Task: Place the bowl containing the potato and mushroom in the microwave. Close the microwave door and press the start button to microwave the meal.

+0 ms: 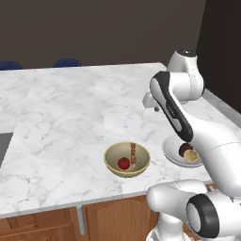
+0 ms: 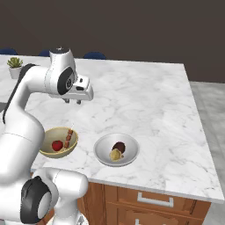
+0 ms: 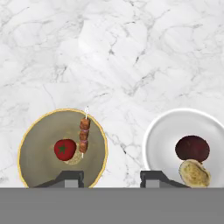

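Observation:
The shallow white bowl (image 2: 103,148) sits on the marble counter near its front edge. Inside lie the dark reddish-brown mushroom (image 2: 118,146) and, in front of it, the yellowish potato (image 2: 115,154). In the left base view my forearm partly covers the bowl (image 1: 170,149). My gripper (image 2: 73,102) hangs open well above the counter, behind and to the left of the bowl, pointing down with nothing between its fingers. In the hand view the bowl (image 3: 162,140), mushroom (image 3: 192,148) and potato (image 3: 194,173) lie at the lower right, beside the right fingertip. The microwave and its door are out of view.
A deeper tan bowl (image 2: 47,137) with a red fruit and a skewer stands just left of the white one. The marble counter (image 1: 70,108) stretches far back. A potted plant (image 2: 15,66) stands at its far left. Blue chair backs (image 1: 66,62) show behind it. A dark recess (image 1: 4,146) cuts the left edge.

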